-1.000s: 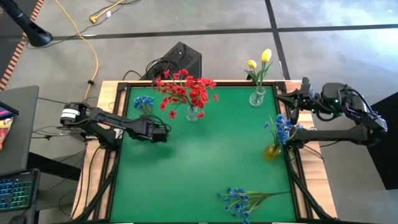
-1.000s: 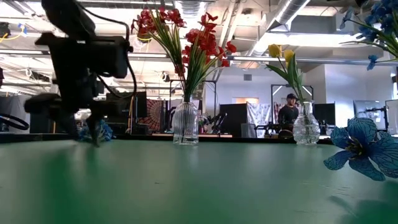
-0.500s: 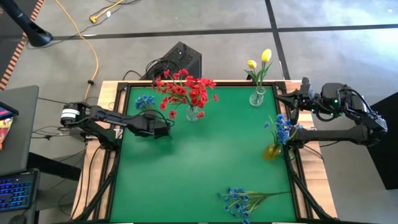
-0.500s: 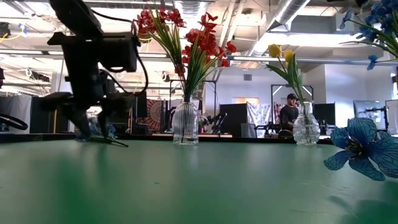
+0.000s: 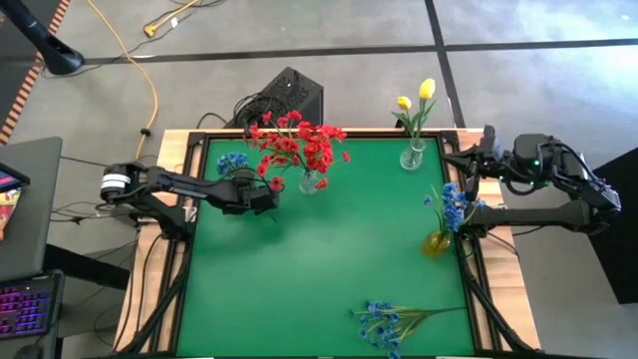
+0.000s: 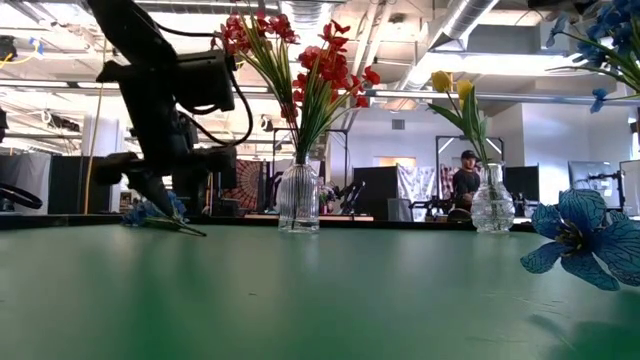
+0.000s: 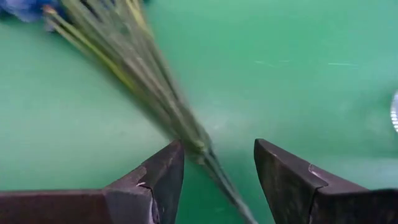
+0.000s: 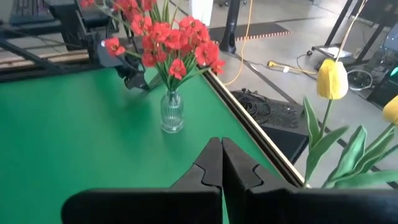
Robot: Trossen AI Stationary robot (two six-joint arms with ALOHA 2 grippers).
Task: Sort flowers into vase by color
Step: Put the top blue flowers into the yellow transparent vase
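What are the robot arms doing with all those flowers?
They are sorting flowers into vases by color. The left gripper is open around the stems of a blue bunch lying on the green table, near the red flowers in their vase. The right gripper waits shut by the yellow flowers.

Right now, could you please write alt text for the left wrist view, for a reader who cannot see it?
The left gripper hangs open over the green table, its two dark fingers either side of a bundle of thin green stems. The stems run away to blurred blue blooms.
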